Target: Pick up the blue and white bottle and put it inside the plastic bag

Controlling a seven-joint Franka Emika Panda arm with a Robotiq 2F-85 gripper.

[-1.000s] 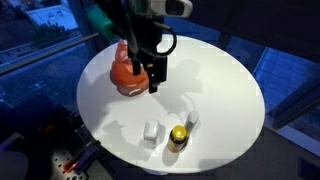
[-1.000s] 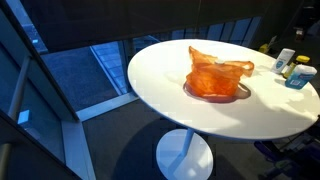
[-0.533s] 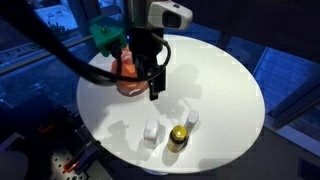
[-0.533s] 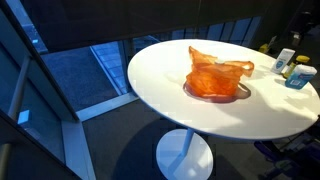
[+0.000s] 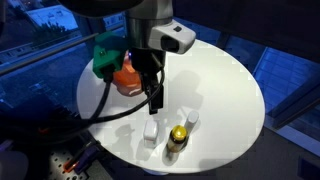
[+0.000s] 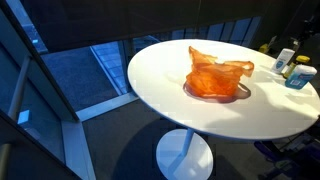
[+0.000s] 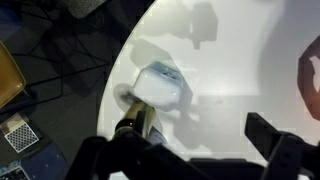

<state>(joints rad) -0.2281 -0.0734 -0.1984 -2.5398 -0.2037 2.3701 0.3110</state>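
The blue and white bottle [image 6: 298, 76] stands near the table's edge; in an exterior view it is a small pale shape [image 5: 191, 119]. The orange plastic bag [image 6: 218, 75] lies open on the round white table [image 6: 170, 95]. The arm partly hides the bag in an exterior view [image 5: 125, 78]. My gripper [image 5: 155, 100] hangs open and empty above the table, between the bag and the bottle. In the wrist view the gripper [image 7: 190, 150] has its fingers [image 7: 275, 135] wide apart with nothing between them. I cannot make out the bottle for sure there.
A white bottle [image 5: 151, 131] and a dark bottle with a yellow cap [image 5: 178, 137] stand beside the blue and white bottle. The wrist view shows a white boxy object [image 7: 160, 85] and the yellow-capped bottle [image 7: 135, 120] near the table's edge, with floor clutter beyond.
My gripper has moved from over the orange bag toward the group of small objects at the table's front. The bag and the objects have not moved.
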